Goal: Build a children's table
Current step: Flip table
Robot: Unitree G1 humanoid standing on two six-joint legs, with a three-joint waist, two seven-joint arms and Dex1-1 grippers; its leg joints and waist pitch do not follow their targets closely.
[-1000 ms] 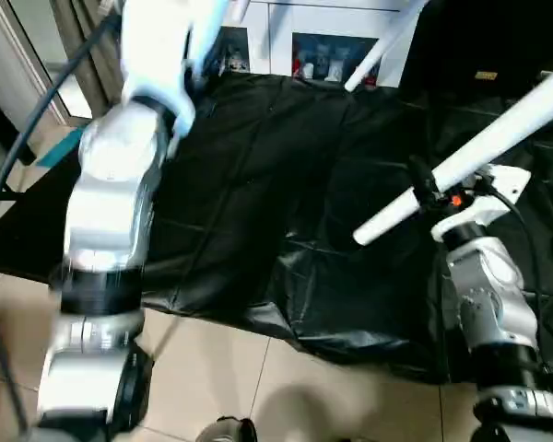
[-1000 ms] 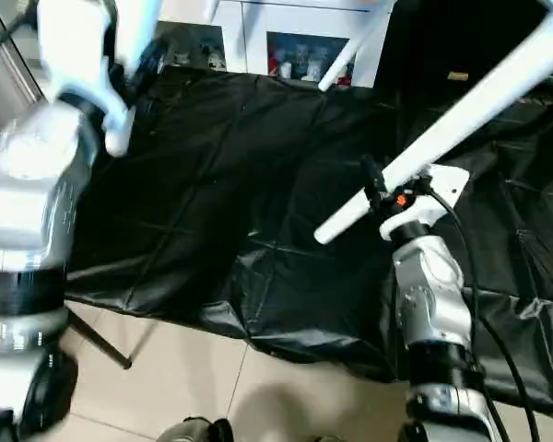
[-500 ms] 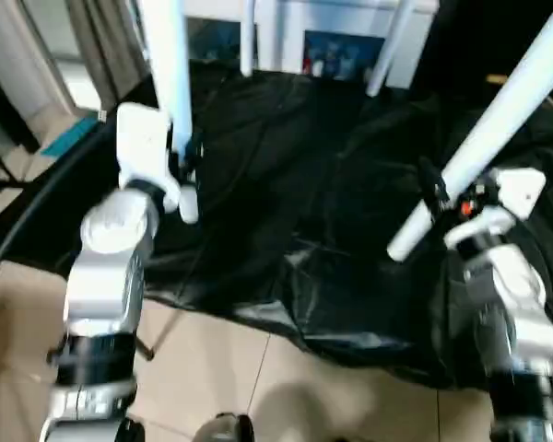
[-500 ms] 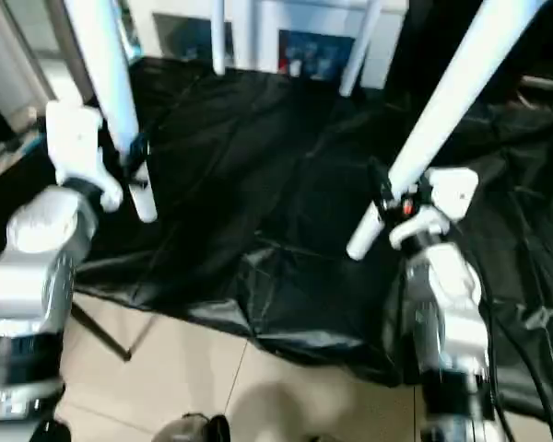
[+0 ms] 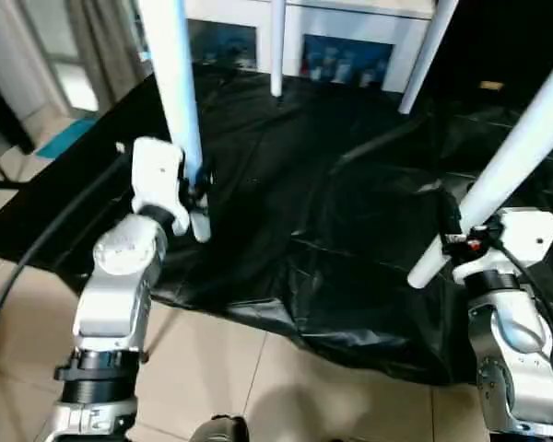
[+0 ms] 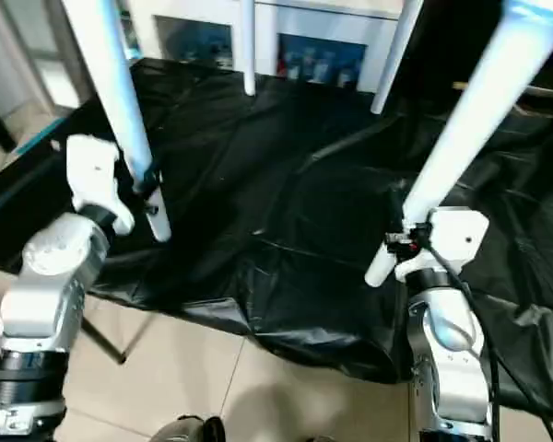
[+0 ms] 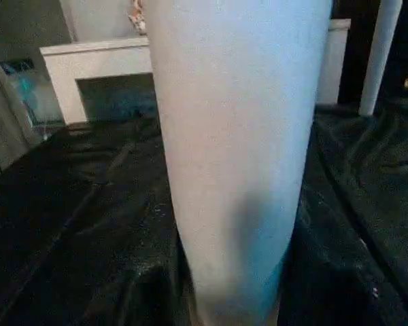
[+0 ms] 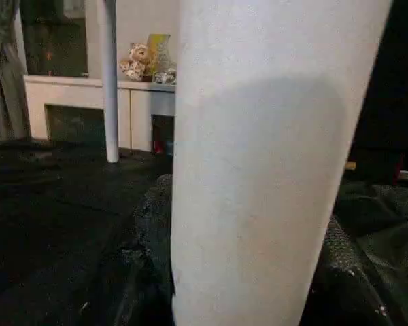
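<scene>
Table legs rise at frame left and right, each clamped near its lower end: the left gripper holds one nearly upright, the right gripper a second leg slanting toward upper right, above a black sheet. Two more legs stand at top centre.

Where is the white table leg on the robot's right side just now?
In the left eye view the right leg slants up to the picture's top right, gripped near its lower end by the right hand above the black sheet.

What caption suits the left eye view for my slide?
Both grippers, left and right, grip white table legs above black sheeting.
</scene>
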